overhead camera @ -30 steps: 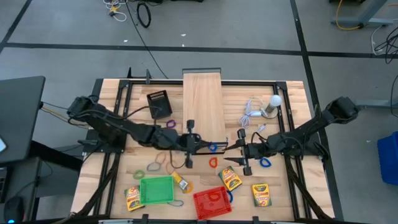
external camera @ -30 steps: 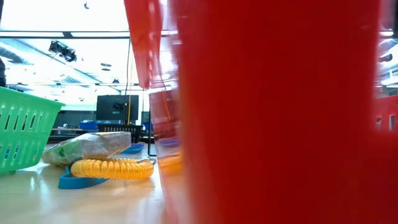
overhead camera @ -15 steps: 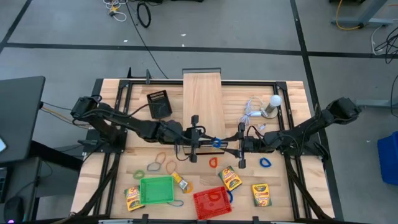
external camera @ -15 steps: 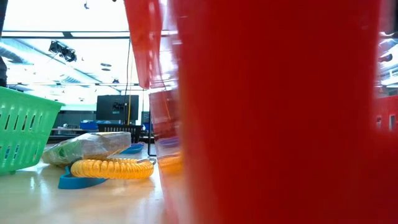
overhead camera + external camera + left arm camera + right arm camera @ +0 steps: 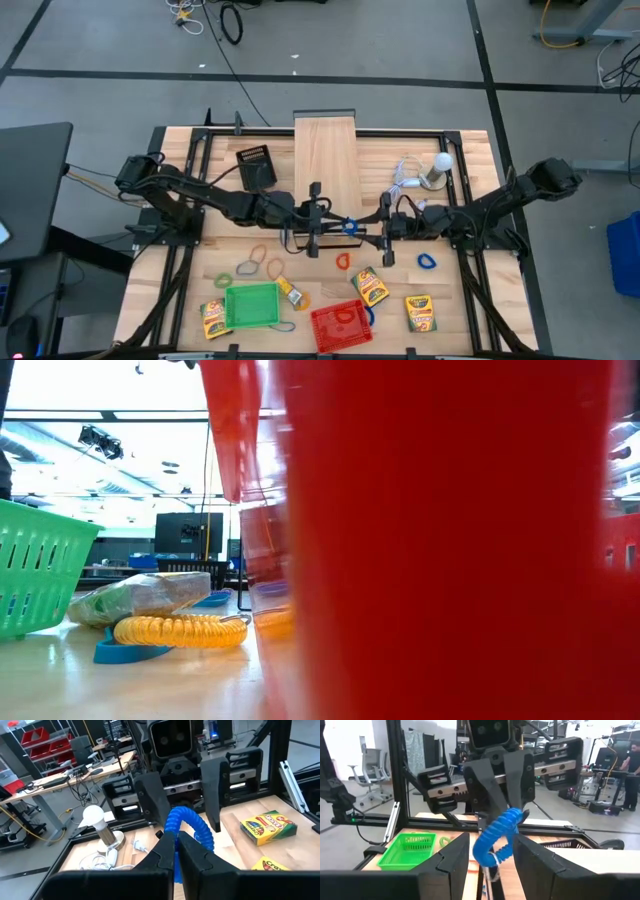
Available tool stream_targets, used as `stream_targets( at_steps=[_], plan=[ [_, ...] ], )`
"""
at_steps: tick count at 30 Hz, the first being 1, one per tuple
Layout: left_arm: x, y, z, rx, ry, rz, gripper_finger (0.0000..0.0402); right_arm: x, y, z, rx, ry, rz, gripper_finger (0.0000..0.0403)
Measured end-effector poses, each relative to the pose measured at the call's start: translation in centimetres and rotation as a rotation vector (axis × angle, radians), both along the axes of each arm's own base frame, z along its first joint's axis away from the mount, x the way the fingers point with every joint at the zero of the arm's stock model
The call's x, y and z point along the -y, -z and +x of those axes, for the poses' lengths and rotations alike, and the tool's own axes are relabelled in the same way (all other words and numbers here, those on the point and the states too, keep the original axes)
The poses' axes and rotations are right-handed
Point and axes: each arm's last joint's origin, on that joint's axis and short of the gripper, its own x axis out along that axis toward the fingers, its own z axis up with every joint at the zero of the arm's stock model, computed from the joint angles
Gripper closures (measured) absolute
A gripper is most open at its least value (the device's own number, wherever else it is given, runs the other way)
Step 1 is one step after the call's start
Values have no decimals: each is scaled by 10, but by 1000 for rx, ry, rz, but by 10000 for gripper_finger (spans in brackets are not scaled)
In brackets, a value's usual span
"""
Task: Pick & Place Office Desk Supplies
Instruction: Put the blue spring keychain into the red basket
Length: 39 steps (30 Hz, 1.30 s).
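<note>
While the left gripper (image 5: pixel 175 851) is pinching the blue coiled loop (image 5: pixel 188 827) in mid-air above the middle of the desk (image 5: pixel 470 150), the right gripper (image 5: pixel 491 851) is waiting with jaws open around it and should be closing gently before the left lets go.

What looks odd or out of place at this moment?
The blue coiled loop hangs in mid-air above the table, pinched by the shut left end effector, with the right end effector open around its other side. The low view is mostly blocked by the red basket.
</note>
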Motion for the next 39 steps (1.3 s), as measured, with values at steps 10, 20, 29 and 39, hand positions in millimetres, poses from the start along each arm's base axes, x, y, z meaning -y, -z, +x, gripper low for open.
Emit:
stream_targets(
  at_steps=[10,20,29,39],
  plan=[
    [1,-1,0,14,24,-6,393,2,-2,1,20,-2,8,282],
    [4,-2,0,15,106,-17,383,4,-2,1,19,3,4,390],
    [6,0,-1,-17,172,-16,308,2,-2,1,19,-37,-4,392],
    [2,-23,-27,-75,157,-7,288,0,0,0,0,-116,-5,393]
  ],
)
